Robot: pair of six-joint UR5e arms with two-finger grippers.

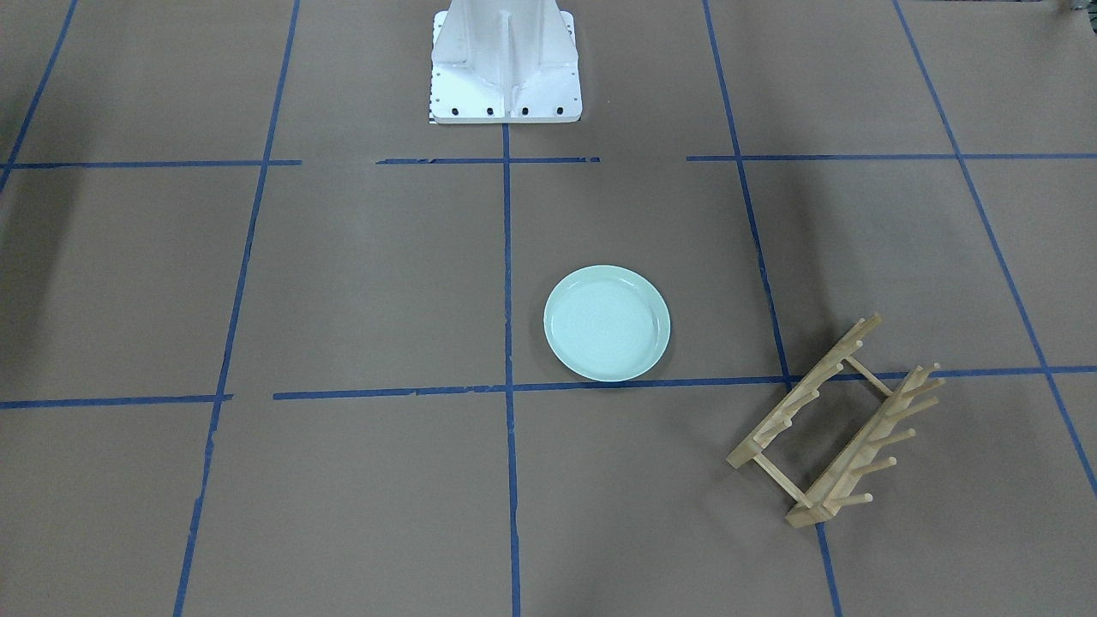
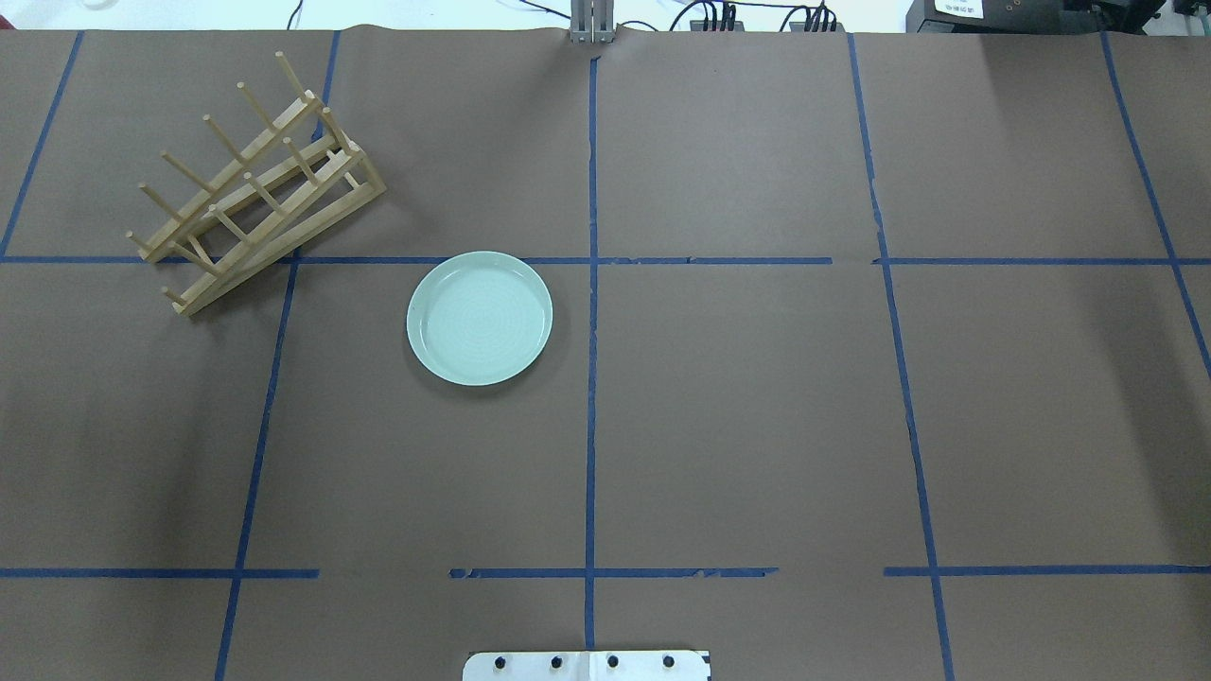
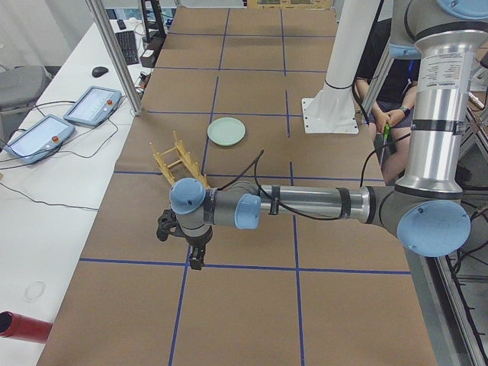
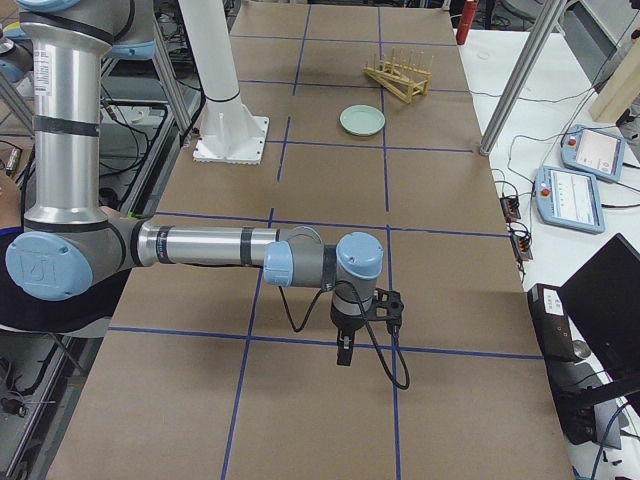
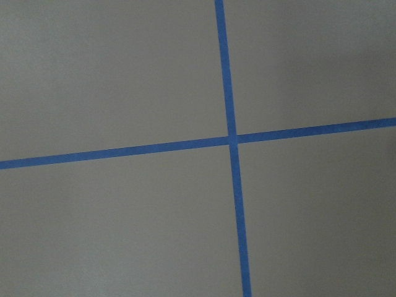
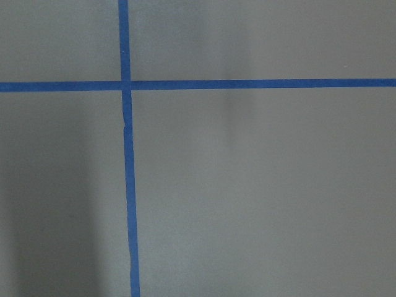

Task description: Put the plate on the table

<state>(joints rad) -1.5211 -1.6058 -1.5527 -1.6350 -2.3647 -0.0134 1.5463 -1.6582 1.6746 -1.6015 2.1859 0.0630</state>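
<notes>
Plate lies flat and rim-up on the table, nothing on it and nothing gripping it. It sits in the grid cell just to the robot's left of the centre tape line. Its edge farthest from the base touches or just overlaps a cross line of tape. The rack stands on the table near the plate but apart from it, farther to the robot's left and farther from the base. It is skewed to the grid, straddles a tape crossing, and holds nothing between its pegs. Both arms are stretched low over the table ends, well apart from plate and rack. The left gripper points down over a tape crossing at the robot's left end. It shows only in the exterior left view, so I cannot tell how wide its claw is. The right gripper points down close to a tape line at the robot's right end. It shows only in the exterior right view, so I cannot tell its claw width either. Both wrist views show only brown paper and 1 tape crossing each; no fingers are in frame.
</notes>
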